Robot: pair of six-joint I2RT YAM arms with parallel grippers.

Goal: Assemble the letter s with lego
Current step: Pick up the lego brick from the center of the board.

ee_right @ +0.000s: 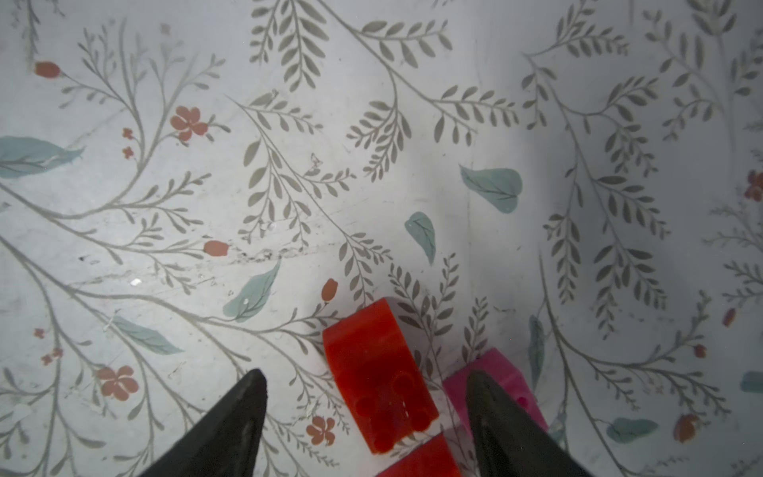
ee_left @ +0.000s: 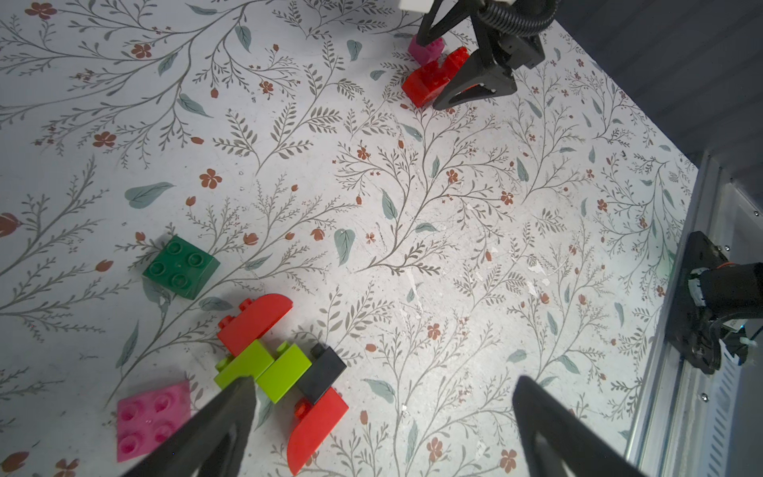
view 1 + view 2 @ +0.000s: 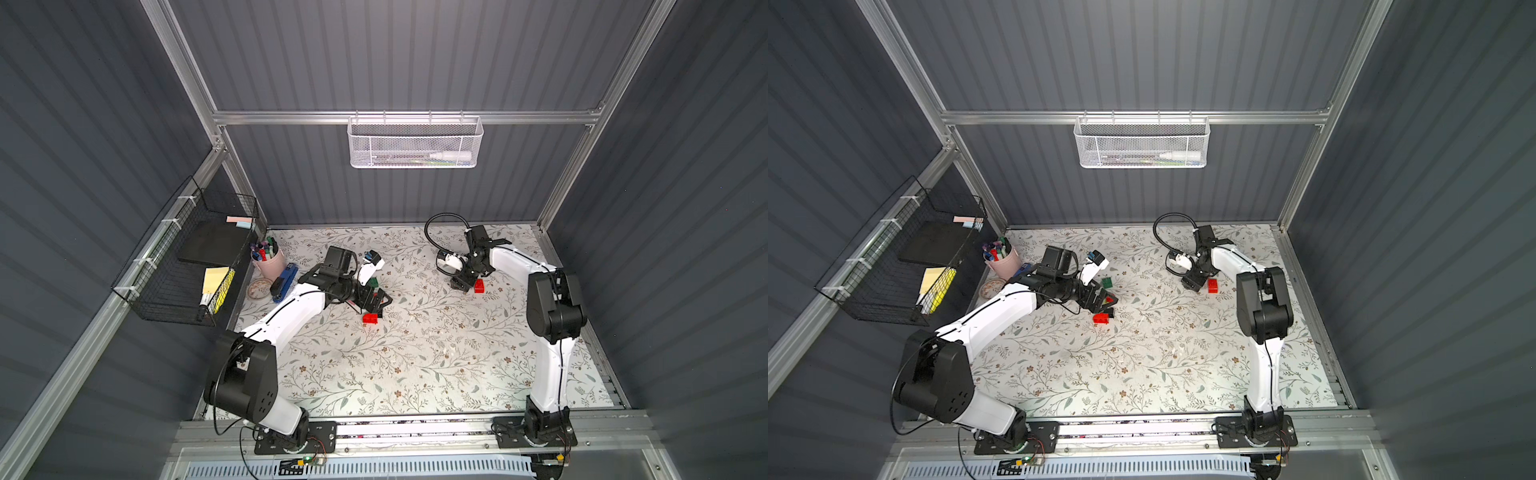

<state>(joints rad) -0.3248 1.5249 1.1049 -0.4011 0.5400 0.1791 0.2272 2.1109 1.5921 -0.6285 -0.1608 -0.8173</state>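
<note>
Now, the joined lego piece (image 2: 285, 367) of red, lime and black lies left of centre on the table (image 2: 413, 247), with the dark green brick (image 2: 181, 266) and pink plate (image 2: 150, 419) just beside it. We note the left gripper (image 2: 383, 380) spread wide over it. The right gripper (image 1: 365, 373), jaws apart, straddles a red brick (image 1: 371, 351) far right, with a pink brick (image 1: 508, 371) beside it

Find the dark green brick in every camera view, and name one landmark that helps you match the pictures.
In a top view: the dark green brick lies just left of and below the picture's centre.
In a top view: the same spot, a little further left.
Left wrist: studs up, apart from the joined row.
Right wrist: not in it.
Landmark: the red curved brick ending the joined row, seen in all three.
</note>
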